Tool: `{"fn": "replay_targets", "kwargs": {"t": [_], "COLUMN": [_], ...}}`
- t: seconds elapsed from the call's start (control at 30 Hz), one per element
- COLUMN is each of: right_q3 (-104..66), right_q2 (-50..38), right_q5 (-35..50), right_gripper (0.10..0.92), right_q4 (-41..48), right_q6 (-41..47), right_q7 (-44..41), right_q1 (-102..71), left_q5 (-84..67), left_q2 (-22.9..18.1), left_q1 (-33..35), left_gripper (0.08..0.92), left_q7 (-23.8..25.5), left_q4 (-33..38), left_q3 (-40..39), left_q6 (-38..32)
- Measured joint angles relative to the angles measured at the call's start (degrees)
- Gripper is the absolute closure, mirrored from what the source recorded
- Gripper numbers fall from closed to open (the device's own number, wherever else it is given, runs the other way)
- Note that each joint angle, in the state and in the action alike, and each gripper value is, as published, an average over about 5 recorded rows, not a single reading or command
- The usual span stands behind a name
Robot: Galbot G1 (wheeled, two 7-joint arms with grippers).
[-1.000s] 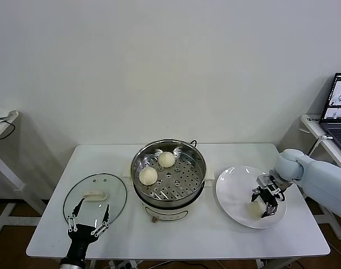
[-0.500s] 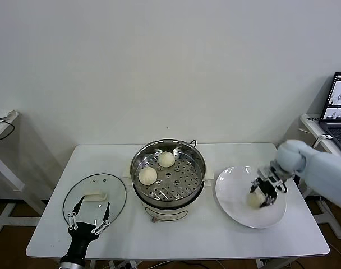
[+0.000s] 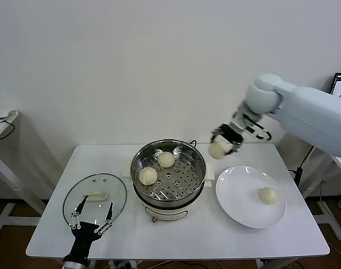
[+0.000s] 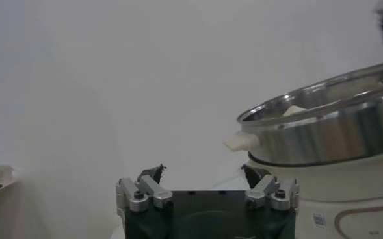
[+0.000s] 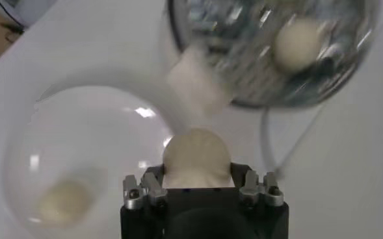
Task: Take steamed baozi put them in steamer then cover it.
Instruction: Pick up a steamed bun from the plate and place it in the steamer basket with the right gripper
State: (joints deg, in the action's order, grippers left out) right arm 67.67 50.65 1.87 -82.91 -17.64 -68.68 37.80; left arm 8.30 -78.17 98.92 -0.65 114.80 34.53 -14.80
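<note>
One baozi (image 3: 217, 149) sits clamped in the right gripper (image 3: 222, 143) above the table beside the steamer (image 3: 168, 171); releasing early would drop it outside, while the left gripper (image 3: 91, 219) waits open.

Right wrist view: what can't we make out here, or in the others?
- Right wrist view: steamer motion-blurred; right gripper fingertips hidden behind the held baozi.
- Left wrist view: steamer's far side cut off by the frame edge; its wall hides the tray.
- Head view: left gripper arm cut off by the bottom edge.

Open air lay between the right gripper (image 3: 225, 143), clamped on a baozi (image 3: 218, 149), and the steamer (image 3: 168, 170) down to its left; two buns (image 3: 148, 175) occupied the tray, one at its left, one toward its far side.
</note>
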Motion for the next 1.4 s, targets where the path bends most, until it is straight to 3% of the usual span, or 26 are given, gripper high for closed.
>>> {"fn": "replay_targets", "kwargs": {"t": [0.43, 1.03, 1.4], "right_q3": [4.2, 2.0, -0.4], "right_q2": [9.8, 17.3, 16.2], "right_q5": [-5.2, -16.1, -15.0], "right_gripper": [0.347, 0.338, 0.206], "right_q4": [-5.9, -1.2, -1.1], "right_q6": [-9.5, -18.4, -19.1], "right_q7": [1.5, 2.3, 2.0], "right_q1": [-0.7, -10.6, -10.7], "left_q5": [0.0, -0.2, -0.3], "left_q2": [-0.4, -0.5, -0.4], "left_q1": [-0.6, -1.0, -1.0], "left_gripper": [0.177, 0.177, 0.177], "left_q7": [0.1, 0.2, 0.3], "left_q4": [-0.4, -1.5, -1.5], "left_q3": [-0.8, 0.2, 1.1], "left_q6": [0.2, -0.2, -0.3]}}
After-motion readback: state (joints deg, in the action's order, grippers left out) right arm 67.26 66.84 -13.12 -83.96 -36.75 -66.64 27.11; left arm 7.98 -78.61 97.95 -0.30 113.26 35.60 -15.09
